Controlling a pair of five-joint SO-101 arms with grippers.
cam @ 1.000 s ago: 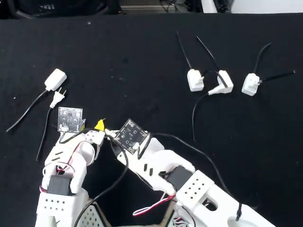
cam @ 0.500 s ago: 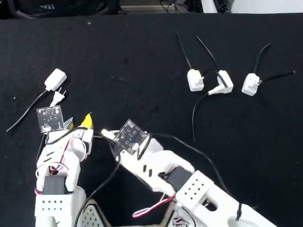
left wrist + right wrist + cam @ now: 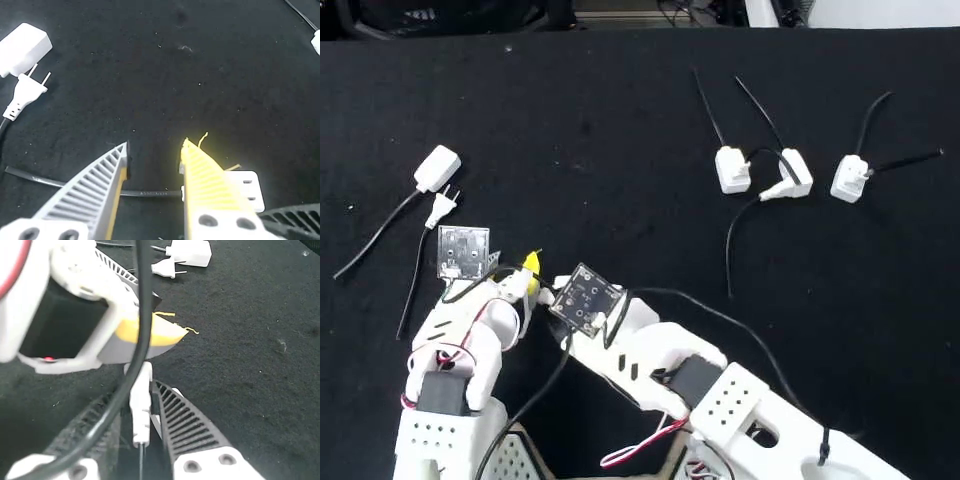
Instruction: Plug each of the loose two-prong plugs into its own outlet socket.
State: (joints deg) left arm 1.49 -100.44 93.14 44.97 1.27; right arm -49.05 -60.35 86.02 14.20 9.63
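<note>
Left pincer (image 3: 154, 144) — one ribbed grey finger and one yellow finger (image 3: 205, 180), partly open with nothing gripped. It sits low over the near left part of the black cloth-covered worktop (image 3: 620, 130). A thin black cord (image 3: 150, 192) lies on the cloth, crossing the gap between the two fingers.

Right pincer (image 3: 141, 390) — closed on a narrow white plug body (image 3: 140, 410), which is clamped between both ribbed fingers. It sits just beside the left pincer's yellow finger; whether the two touch cannot be told. A thick black arm cable (image 3: 142, 300) hangs across the foreground of the right wrist view.

Loose white two-prong plug (image 3: 440, 208) — flat on the worktop near the left edge, its prongs pointing past a white rounded outlet socket block (image 3: 437, 168). The two are just beside each other, and the prongs are not inserted. Each trails a black cord toward the near left.

Three small white socket blocks in a row at the far right: first block (image 3: 732, 168), middle block (image 3: 797, 170) and end block (image 3: 848, 180), each with a black cord, all well apart from both arms. A white angled plug (image 3: 772, 192) sits against the middle block's near corner; how deep it is seated cannot be told.
</note>
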